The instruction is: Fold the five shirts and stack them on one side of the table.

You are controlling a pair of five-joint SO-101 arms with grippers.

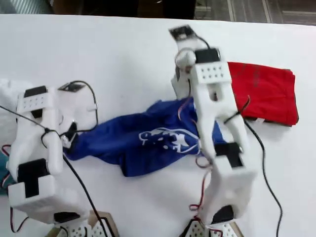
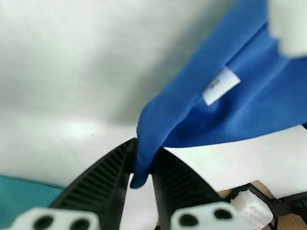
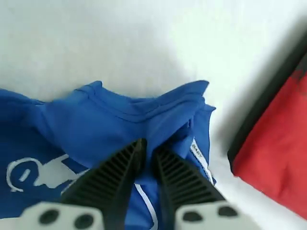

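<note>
1. White tabletop [image 1: 98, 44]: carries both shirts.
2. Crumpled blue fabric shirt with white print [image 1: 143, 140]: lies mid-tabletop, nearer the front edge, strung between the arms. The right arm covers its right end.
3. Folded red shirt [image 1: 266, 91]: toward the right edge, just beside the blue one, on a dark layer.
4. Left claw [image 2: 144, 160]: pinching the blue shirt's corner.
5. Right claw [image 3: 149, 148]: clamped on a fold of it.

Far side, the bare white tabletop [image 1: 98, 44] runs wide open from left to right. Mid-table is blocked: the crumpled blue cotton shirt [image 1: 143, 143] stretches between the white plastic left arm [image 1: 37, 143] and right arm [image 1: 217, 118]. Right of that arm, the folded red fabric shirt [image 1: 269, 91] fills the edge, a black cable [image 1: 264, 168] trailing nearer across bare table.
</note>
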